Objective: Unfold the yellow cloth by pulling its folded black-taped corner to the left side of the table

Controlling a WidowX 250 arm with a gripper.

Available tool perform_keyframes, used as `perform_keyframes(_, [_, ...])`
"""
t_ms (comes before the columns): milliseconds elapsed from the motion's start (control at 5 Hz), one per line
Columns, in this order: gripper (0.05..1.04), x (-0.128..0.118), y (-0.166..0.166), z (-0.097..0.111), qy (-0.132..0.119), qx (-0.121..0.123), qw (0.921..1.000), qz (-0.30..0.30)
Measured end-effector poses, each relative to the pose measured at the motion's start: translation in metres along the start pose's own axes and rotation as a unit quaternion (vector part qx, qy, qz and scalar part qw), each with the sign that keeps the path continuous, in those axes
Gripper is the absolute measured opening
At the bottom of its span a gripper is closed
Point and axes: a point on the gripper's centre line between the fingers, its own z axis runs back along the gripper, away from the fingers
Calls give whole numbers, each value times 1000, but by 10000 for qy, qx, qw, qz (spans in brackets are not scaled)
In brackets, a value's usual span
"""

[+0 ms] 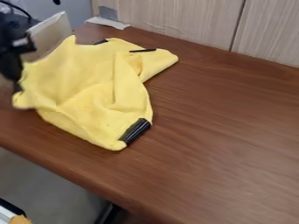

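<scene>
At the left edge of the camera view, the black gripper is shut on the left edge of a yellow cloth. A bit of the cloth bulges out below the fingertips. The rest spreads over the left part of the brown table, creased and uneven, with one corner pointing to the upper right. A black ribbed strip lies along the cloth's lower right edge. A thin dark piece shows near its upper right corner, and another dark piece at its top edge.
The brown wooden table runs to the right, its front edge slanting down from the left. A light wood-grain panel stands behind it. White tape sits by the back left edge, and a pale upright board stands near the arm.
</scene>
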Motion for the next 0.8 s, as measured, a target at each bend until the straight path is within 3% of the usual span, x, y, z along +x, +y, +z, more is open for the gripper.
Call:
perform_keyframes(200, [78,-11,15,-14,135,66,9998,139])
perform_keyframes(400, [233,-12,21,-16,180,194,9994,216])
perform_keyframes(800, [799,-13,19,-16,270,300,9990,187])
